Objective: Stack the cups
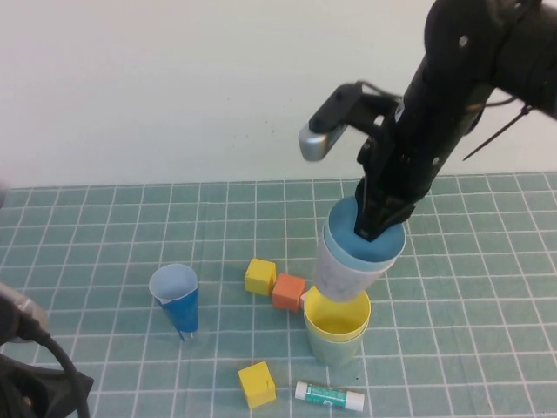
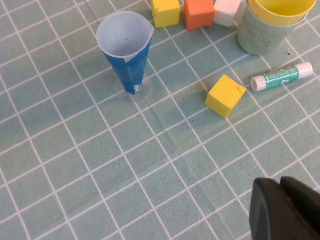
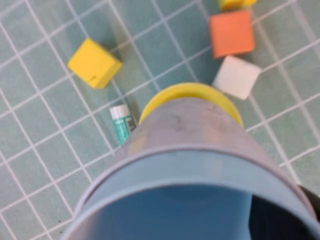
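The right gripper hangs over the middle of the table, its fingers pinching the rim of a light blue cup, with 1 finger reaching down inside the cup. That blue cup sits nested in a pale pinkish cup, and the pair is held tilted in the air, its bottom just above the yellow cup. The yellow cup is nested in the pale green cup, which stands upright on the green gridded mat. In the right wrist view the mouth of the blue cup fills the foreground, the pinkish wall runs below it, and the yellow rim shows behind the held pair. Just beside the green and yellow stack lie an orange block and a white block, with a yellow block touching the orange one. A second yellow block and a glue stick lie nearer the robot. A dark-blue paper cone with a white inside stands upright, well apart on the left. The left gripper hovers low at the near left of the table; its fingers are together.
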Tool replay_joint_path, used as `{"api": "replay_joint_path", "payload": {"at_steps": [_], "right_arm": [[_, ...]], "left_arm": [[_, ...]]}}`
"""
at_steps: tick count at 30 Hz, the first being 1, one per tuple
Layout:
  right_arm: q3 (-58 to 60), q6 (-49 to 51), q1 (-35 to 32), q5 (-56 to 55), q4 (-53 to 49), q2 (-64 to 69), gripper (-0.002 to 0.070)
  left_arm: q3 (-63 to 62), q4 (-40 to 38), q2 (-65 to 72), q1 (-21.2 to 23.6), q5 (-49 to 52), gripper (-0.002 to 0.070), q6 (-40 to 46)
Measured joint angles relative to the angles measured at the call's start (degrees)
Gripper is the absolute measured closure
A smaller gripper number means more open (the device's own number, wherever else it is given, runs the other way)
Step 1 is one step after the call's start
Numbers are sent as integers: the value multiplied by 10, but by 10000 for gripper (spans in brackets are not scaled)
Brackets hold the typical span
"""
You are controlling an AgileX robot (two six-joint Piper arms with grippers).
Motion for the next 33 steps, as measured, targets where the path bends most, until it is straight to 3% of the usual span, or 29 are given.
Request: {"api": "replay_joint_path", "payload": {"at_steps": [10,17,20,23,27,33], "right_arm": [[7,0,0,-5,3,50,634],[7,0,0,-5,7,56,481],[7,0,0,-6,10,53,465],[8,-1,0,-6,22,26,484],[29,-34,0,-29,86,-66,569],[157,-138,20,-150,179,-263,666]], "left_arm": [[0,0,0,0,0,677,3],[0,1,0,0,0,677,3],[0,1,0,0,0,677,3],[0,2,0,0,0,677,3],[0,2,0,0,0,677,3],[0,-2,0,0,0,677,3]]}}
